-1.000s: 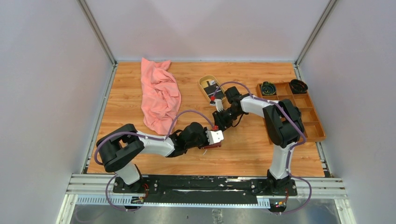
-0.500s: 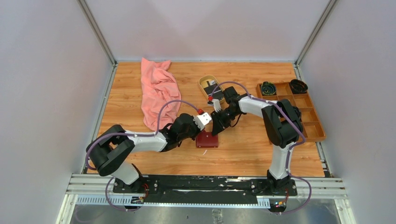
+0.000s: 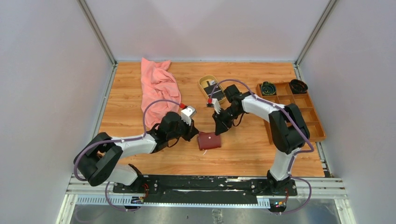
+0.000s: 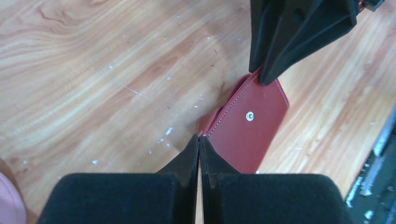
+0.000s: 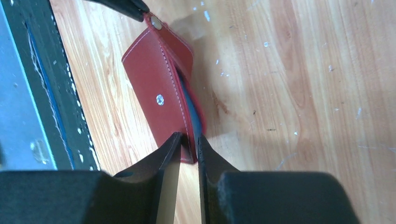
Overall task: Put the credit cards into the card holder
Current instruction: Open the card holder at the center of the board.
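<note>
The card holder (image 3: 209, 140) is held up, folded, between both grippers, with the oval dish (image 3: 201, 83) beyond it. The left gripper (image 4: 200, 138) pinches the holder's left corner. The right gripper (image 5: 187, 140) pinches the cover at the holder's opposite edge, fingers narrowly apart.

You appear to be working the cover. Use the left tips to grip the corner so the holder cannot slide. Move the cover slowly, gripping it alone and not the panel beneath.

No credit cards can be made out inside the holder; only a grey sliver shows in its gap. The dish's dark and pale contents are too small to identify.
</note>
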Robot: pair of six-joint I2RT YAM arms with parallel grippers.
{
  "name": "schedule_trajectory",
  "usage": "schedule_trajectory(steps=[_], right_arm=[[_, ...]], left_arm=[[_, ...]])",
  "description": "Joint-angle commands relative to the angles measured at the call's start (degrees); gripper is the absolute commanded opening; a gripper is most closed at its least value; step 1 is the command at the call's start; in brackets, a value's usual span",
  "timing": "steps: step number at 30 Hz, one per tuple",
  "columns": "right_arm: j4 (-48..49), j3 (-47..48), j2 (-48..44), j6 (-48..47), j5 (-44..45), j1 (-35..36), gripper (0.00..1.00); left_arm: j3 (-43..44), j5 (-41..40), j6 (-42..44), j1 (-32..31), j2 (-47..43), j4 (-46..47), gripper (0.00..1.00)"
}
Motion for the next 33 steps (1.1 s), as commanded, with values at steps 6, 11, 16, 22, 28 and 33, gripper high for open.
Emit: schedule_trajectory(steps=[6, 11, 16, 22, 28, 33], right_arm=[[-4.75, -7.08, -15.33, -31.21, -0.95, 0.49, 0.0], [-5.59, -11.95, -23.42, -53.6, -1.72, 0.5, 0.0], [-8.37, -15.8, -25.61, -72.4, 3.32, 0.51, 0.0], [-8.43, -23.52, -31.99, -80.84, 6.67, 0.07, 0.0], [-11.15, -32.66, -36.56, -89.73, 6.95, 0.89, 0.15], [-12.58, -38.1, -39.23, -91.25, 8.05, 2.45, 0.31]], left_arm=[[-4.42, 3.41, -16.97, 3.9, -6.29, 1.82, 0.0], [-5.8, 5.15, -21.69, 6.45, -9.88, 3.21, 0.0], [-7.65, 4.26, -23.98, 6.98, -14.21, 3.3, 0.0], [-11.2, 4.84, -23.77, 7.36, -17.62, 4.69, 0.0], [-11.46, 9.74, -22.75, 7.28, -17.03, 6.26, 0.22], [-11.56, 10.85, -23.18, 6.36, -17.26, 6.31, 0.43]])
